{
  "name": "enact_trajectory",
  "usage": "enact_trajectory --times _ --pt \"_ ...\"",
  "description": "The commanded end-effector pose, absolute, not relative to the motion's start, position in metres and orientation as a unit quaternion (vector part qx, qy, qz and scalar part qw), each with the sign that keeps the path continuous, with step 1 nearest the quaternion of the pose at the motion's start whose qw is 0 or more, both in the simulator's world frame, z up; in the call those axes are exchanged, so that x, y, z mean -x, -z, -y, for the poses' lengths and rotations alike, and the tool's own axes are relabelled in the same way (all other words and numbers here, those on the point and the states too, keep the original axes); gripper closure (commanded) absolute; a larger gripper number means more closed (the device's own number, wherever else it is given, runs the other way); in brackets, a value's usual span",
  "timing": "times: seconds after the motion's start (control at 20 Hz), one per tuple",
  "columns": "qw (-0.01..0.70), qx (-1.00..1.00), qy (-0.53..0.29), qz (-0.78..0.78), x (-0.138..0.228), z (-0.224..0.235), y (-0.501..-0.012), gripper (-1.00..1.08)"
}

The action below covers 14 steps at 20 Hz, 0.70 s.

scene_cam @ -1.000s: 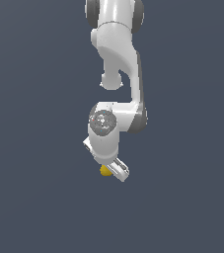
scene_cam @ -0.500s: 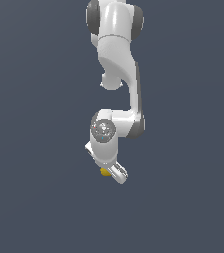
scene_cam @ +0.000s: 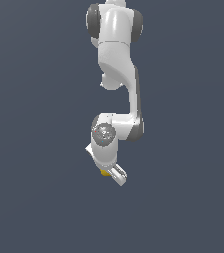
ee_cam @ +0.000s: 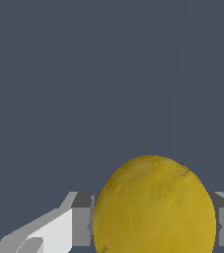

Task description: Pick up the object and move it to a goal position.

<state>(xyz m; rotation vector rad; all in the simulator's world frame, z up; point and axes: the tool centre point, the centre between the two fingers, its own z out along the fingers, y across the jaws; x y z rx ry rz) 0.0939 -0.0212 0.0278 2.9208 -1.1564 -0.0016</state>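
A white robot arm (scene_cam: pixel 117 74) hung down against plain grey. Its tool (scene_cam: pixel 112 173) was clamped on a small yellow lemon (ee_cam: pixel 154 207), which sat between the two fingers (ee_cam: pixel 81 220), touching both.

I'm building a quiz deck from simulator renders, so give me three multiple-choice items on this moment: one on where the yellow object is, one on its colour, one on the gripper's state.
1. Where is the lemon-like ball?
A. Between the gripper's fingers
B. Far off from the arm
C. On top of the arm's base

2. What colour is it?
A. Red
B. Yellow
C. Blue

3. How does the gripper stand?
A. Wide open with nothing in it
B. Out of sight in both views
C. Closed on the ball

Answers:
1 A: the wrist view shows grey fingers on both sides of it.
2 B: it is yellow in both views, peeking out by the gripper in the exterior view.
3 C: the fingers press against the ball's sides with no gap visible.
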Motion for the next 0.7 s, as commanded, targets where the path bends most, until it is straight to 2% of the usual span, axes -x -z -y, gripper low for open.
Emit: enact_trajectory --times 0.0,0.65 --pt "0.0 -0.93 0.0 0.368 -0.0944 0.0213 -0.0283 1.08" --pt "0.0 -0.93 0.0 0.368 -0.0901 0.0223 -0.0304 1.08"
